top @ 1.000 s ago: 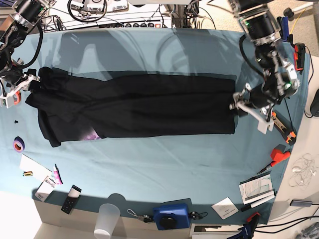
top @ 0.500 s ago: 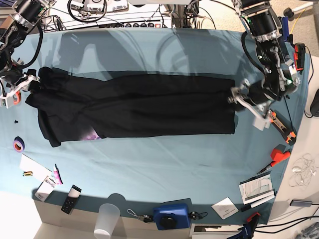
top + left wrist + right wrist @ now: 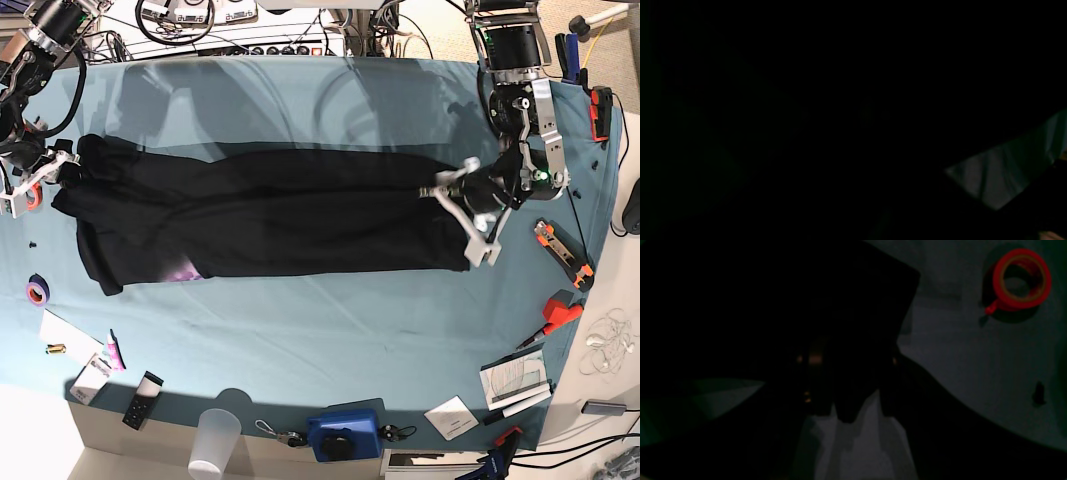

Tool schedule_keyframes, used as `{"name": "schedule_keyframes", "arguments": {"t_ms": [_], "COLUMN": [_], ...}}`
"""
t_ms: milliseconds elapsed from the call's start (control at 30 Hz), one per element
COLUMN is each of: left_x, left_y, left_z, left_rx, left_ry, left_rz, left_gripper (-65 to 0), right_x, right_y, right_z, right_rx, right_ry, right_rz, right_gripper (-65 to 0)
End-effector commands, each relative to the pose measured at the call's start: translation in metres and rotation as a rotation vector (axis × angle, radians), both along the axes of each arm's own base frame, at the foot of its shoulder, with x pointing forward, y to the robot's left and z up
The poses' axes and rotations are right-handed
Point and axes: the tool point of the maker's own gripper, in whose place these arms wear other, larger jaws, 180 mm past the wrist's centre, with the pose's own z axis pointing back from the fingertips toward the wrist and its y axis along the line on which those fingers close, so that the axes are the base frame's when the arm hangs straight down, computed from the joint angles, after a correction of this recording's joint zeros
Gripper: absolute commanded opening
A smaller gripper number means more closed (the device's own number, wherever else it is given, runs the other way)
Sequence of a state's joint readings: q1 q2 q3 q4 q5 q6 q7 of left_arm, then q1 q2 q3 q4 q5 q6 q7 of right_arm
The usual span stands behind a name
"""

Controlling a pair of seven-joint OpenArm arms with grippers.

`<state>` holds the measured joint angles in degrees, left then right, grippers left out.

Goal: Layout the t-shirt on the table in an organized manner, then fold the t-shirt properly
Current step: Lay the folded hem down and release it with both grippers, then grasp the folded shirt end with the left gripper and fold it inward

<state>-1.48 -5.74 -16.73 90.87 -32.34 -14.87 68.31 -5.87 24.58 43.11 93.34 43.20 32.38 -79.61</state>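
Near the front edge in the base view sit small things: one clear plastic cup (image 3: 216, 442), one blue box (image 3: 345, 435), one black remote (image 3: 141, 400); a bit further back on the left lies one purple tape roll (image 3: 37, 291).

Past them, the t-shirt (image 3: 270, 215) lies across the middle of the table (image 3: 330, 330), stretched into one long black band from side to side; a small purple patch of its print peeks out at the lower left. Only the base view shows the whole shirt.

The right gripper (image 3: 55, 172) is at the shirt's left end, touching the bunched cloth; the right wrist view shows this up close — dark fingers (image 3: 846, 396) pointing down with black cloth close around them, and one red tape roll (image 3: 1020, 280) lying on the table beside the shirt; it is too dark there to say if this pincer is apart or clamped on the cloth.

The left gripper (image 3: 462, 212) is over the shirt's right end, and its two white fingers are nearly closed.

The left wrist view is almost all black — probably the shirt up close — with just one strip of the table (image 3: 1000, 180) showing at the lower right.

There are two arms, one shirt and two tape rolls.
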Motion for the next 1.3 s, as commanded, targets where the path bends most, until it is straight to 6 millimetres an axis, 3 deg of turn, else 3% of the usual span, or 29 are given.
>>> {"name": "schedule_keyframes", "arguments": {"t_ms": [0,200,400,567,667,800,1033,1267], "left_x": [-0.012,0.003,0.004,0.007,0.007,0.014,0.017,0.024], "left_y": [0.011,0.041,0.102,0.105,0.091,0.057,-0.032,-0.119], "left_z": [-0.009,0.023,0.035,0.045,0.05,0.07,0.062,0.085], "left_rx": [0.078,0.123,0.234,0.204,0.186,0.203,0.357,0.399], "left_ry": [0.063,-0.055,-0.089,-0.114,-0.135,-0.218,-0.23,-0.32], "left_rz": [-0.022,0.05,0.105,0.091,0.057,0.008,-0.185,-0.261], "left_gripper": [-65.0,-65.0,-65.0,-65.0,-65.0,-65.0,-65.0,-65.0], "right_x": [0.008,0.011,0.028,0.028,0.028,0.028,0.029,0.029], "right_y": [-0.007,-0.001,0.04,0.043,0.04,0.038,0.038,0.038], "right_z": [0.017,0.02,0.046,0.048,0.046,0.045,0.046,0.046], "right_rx": [-0.029,-0.018,0.157,0.16,0.143,0.132,0.132,0.132], "right_ry": [-0.049,-0.073,-0.247,-0.262,-0.249,-0.25,-0.253,-0.252], "right_rz": [0.002,0.039,0.19,0.212,0.204,0.198,0.198,0.198], "right_gripper": [-42.7,-42.7,-42.7,-42.7,-42.7,-42.7,-42.7,-42.7]}}
